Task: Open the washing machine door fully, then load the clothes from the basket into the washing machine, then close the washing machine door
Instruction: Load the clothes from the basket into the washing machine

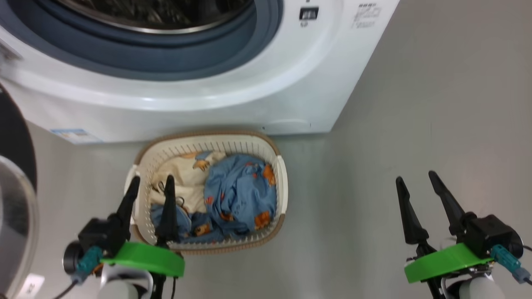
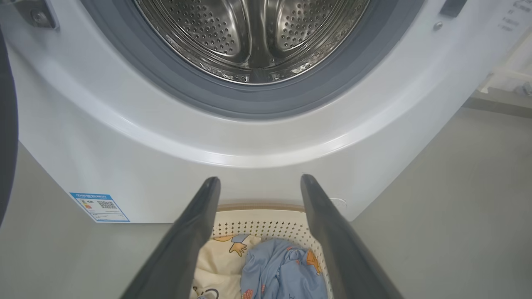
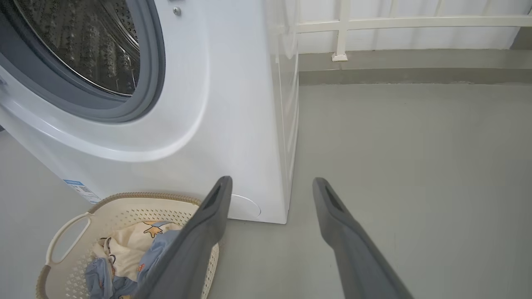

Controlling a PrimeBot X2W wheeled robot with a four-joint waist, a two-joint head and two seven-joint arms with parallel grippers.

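Grey floor [image 1: 436,124] | washing machine [image 1: 249,95], blue label [image 1: 70,135] unreadable | left fingers [image 1: 168,207] wide | right fingers [image 1: 409,216] wide

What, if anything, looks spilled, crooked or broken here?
Nothing stands out. The basket sits upright on the floor in front of the washing machine, with the clothes bundled inside it and none on the floor. The door is swung open to the left.
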